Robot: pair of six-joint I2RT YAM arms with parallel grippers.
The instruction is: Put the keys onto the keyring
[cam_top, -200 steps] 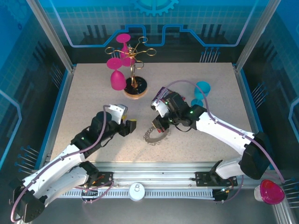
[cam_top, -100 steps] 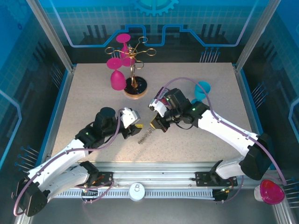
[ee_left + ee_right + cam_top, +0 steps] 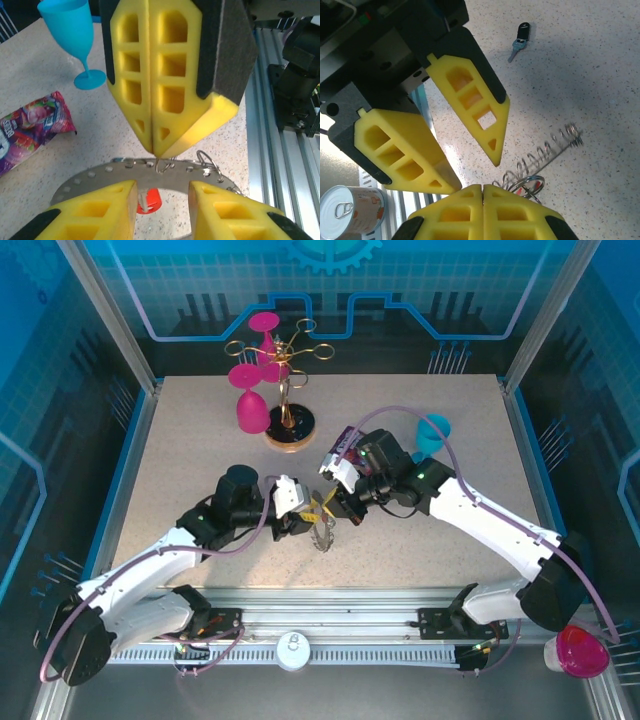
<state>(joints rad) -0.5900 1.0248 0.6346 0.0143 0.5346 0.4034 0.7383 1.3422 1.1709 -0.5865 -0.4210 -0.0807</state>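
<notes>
One keyring (image 3: 100, 177) raised on edge, pinched at fringe by right gripper (image 3: 483, 188), closed tight. Left gripper (image 3: 162, 186) parted narrowly – one red key (image 3: 149, 201) seen in gap. Second, dark-headed key (image 3: 521, 36) lying on table (image 3: 600, 75).

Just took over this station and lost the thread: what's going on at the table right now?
The right tool is shut on one wire loop of the keyring, holding the ring up on edge. The left tool faces it, open and close to the ring. A red-headed key shows in the gap between its fingers; whether it is threaded onto a loop, I cannot tell.
</notes>
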